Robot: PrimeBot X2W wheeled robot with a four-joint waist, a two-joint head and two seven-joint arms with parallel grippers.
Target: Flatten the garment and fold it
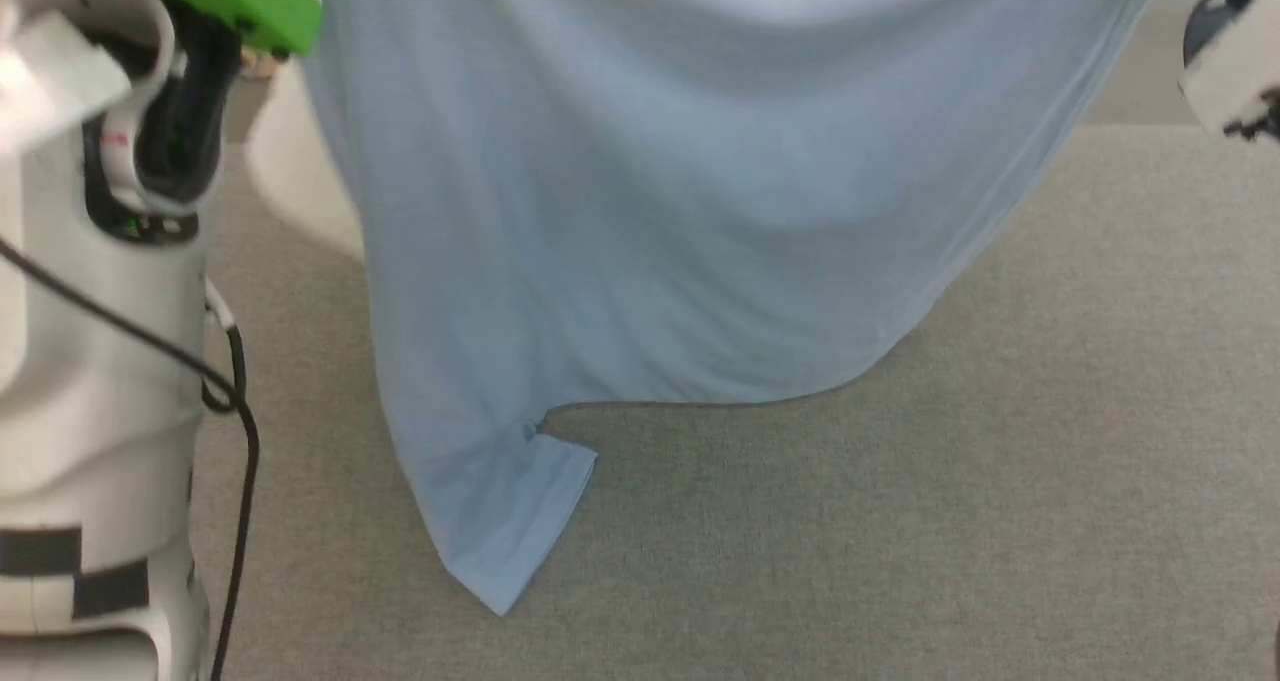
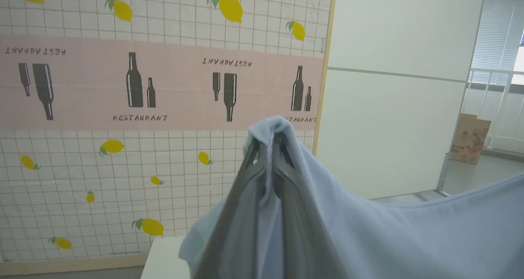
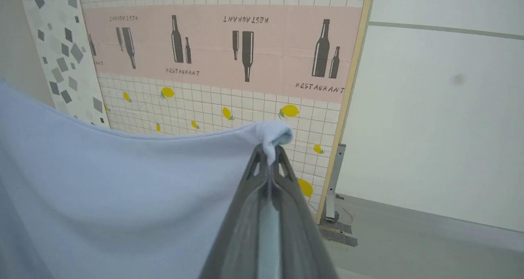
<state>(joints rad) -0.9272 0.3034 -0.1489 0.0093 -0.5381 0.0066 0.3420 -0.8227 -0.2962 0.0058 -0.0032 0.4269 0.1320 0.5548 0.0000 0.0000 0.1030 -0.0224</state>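
Left pincer [image 2: 268, 147] and right pincer [image 3: 269, 150] are each clamped shut on a pinch of the shirt [image 1: 640, 211], one at either end of its upper edge. It hangs spread between them, with one sleeve [image 1: 520, 521] dangling lowest. Flattening looks to be the step in hand. The next move likely calls for lowering the cloth and laying it out smooth before any fold. Below the shirt lies a grey matted surface [image 1: 1000, 461]; whether the sleeve touches it I cannot tell. Beyond the shirt stand a lemon-and-bottle wall print [image 2: 163, 86], a white partition [image 2: 389, 107] and a box [image 2: 470, 137].

Garment [image 1: 650, 211] above table; floor behind
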